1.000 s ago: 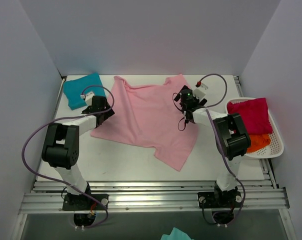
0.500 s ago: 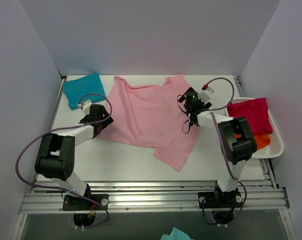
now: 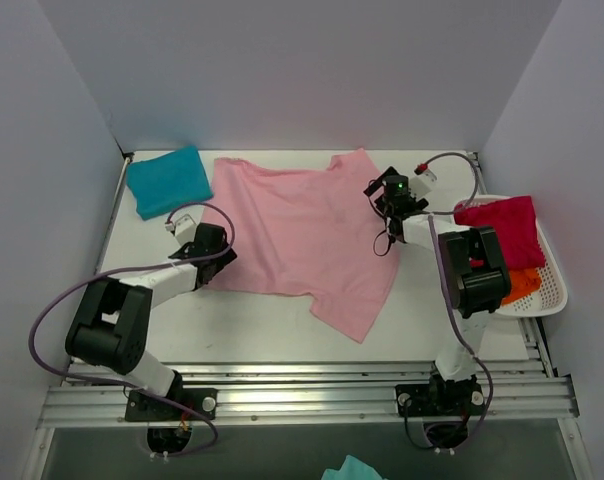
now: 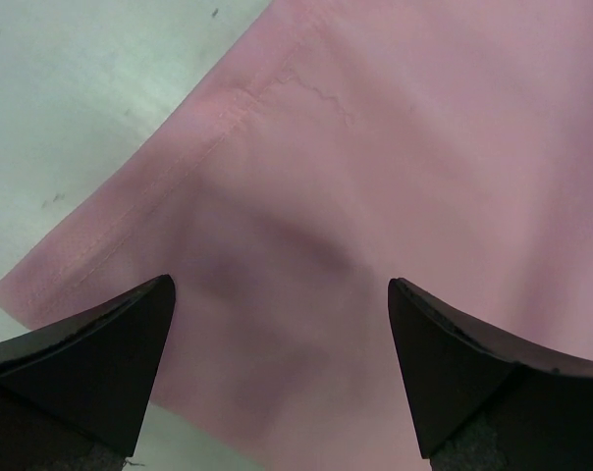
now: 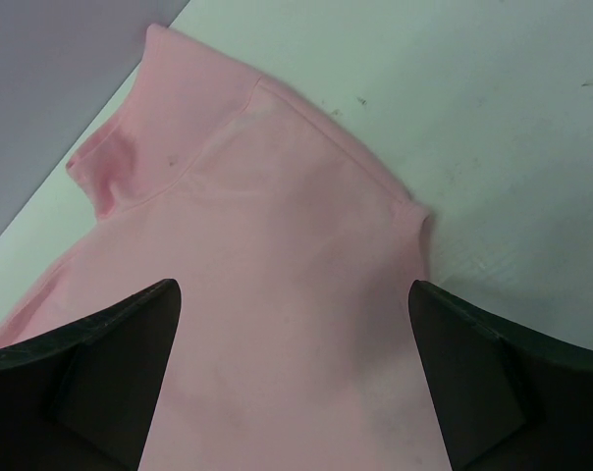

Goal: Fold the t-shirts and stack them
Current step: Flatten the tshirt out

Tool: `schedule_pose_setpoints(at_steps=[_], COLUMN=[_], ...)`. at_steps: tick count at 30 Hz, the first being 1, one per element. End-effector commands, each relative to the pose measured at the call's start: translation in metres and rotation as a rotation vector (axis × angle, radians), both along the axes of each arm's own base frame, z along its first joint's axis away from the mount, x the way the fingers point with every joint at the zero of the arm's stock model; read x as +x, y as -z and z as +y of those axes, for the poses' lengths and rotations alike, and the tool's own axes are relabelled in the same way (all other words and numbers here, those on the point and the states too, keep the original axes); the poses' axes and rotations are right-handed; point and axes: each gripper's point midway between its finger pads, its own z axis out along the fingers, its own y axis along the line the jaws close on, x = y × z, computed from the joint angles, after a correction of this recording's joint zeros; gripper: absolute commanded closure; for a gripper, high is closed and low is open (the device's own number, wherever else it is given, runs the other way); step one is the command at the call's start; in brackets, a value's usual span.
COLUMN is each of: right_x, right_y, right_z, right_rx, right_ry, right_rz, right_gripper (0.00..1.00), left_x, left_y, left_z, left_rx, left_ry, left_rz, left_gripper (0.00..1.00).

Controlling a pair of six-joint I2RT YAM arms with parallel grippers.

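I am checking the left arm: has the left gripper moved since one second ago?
Yes. The left gripper moved toward the near edge of the table, away from the teal shirt, along the pink shirt.

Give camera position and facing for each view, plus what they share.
Top external: fixed above and behind the arm bases, looking down on the table. Both arms show, with the left gripper and right gripper at opposite edges of the pink t-shirt.
Left wrist: mounted on the left wrist, looking down at the shirt's hemmed edge. Its own open fingers show.
Right wrist: mounted on the right wrist, looking down at a hemmed shirt corner. Its own open fingers show.
Shared: all three see the pink t-shirt and bare table.
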Motion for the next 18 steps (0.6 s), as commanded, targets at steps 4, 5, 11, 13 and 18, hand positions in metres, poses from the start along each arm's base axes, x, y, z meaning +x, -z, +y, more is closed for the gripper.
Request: schedule_pose_setpoints(at_steps=[4, 5, 11, 13, 18], right_x=[0.01, 0.011, 0.008, 0.006, 0.003], right_y=[-0.002, -0.002, 0.0, 0.002, -0.015], right_z=[-0.046, -0.05, -0.056, -0.053, -0.043], right_rx=[0.094, 0.103, 0.127, 0.139, 0.135], right_ry=[0.061, 0.068, 0.067, 0.056, 0.025], right_rz=[-0.039, -0.042, -0.045, -0.051, -0.082], right_gripper=[0.03, 0.04, 0.04, 0.04, 0.04], left_x=[-0.065, -0.072, -0.094, -0.091, -0.069], left_y=[-0.01, -0.008, -0.024, -0.032, -0.093], left_z=[0.024, 0.027, 0.026, 0.024, 0.019], left_rx=[0.101, 0.102, 0.08, 0.08, 0.102], left_ry=[-0.153, -0.163, -0.187, -0.168, -0.125], left_rz=[0.066, 0.074, 0.036, 0.01, -0.129], left_gripper=[0.0, 0.0, 0.06, 0.06, 0.06])
